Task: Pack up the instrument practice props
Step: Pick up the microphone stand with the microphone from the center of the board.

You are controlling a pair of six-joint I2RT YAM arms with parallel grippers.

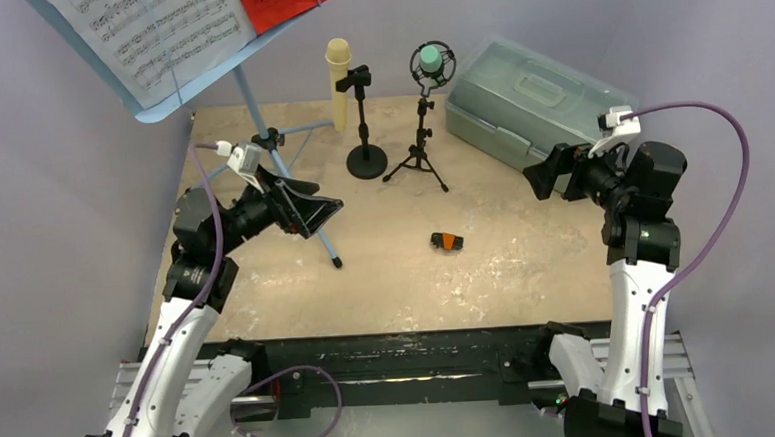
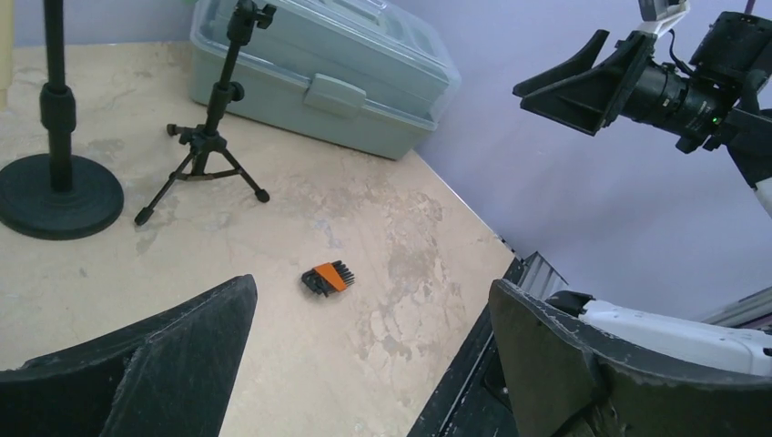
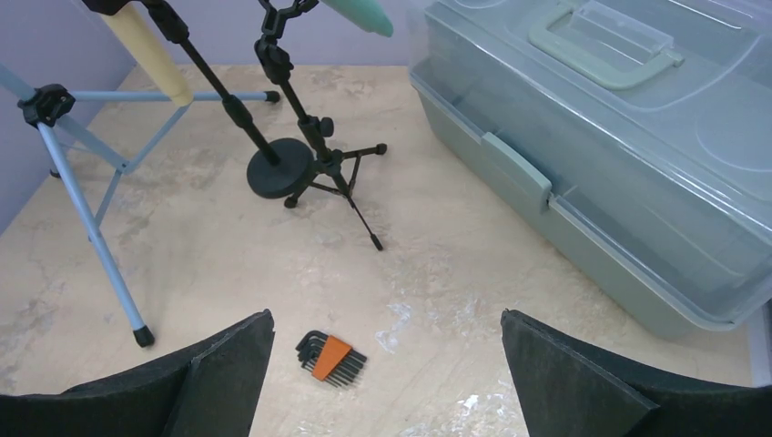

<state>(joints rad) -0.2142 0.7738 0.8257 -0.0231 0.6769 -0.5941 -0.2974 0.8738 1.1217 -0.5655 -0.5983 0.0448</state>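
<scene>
Mid-table, a likely hex-key set (image 1: 446,240) lies near the tripod holder (image 1: 419,159).

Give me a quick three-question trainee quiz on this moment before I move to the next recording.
1. True or false: the plastic case has its lid down.
2. Which one does the round-base stand hold? A cream microphone, B teal microphone, C neither.
3. What do the left gripper and the right gripper hold?
Key: 1 true; 2 A; 3 nothing, both are open.
</scene>
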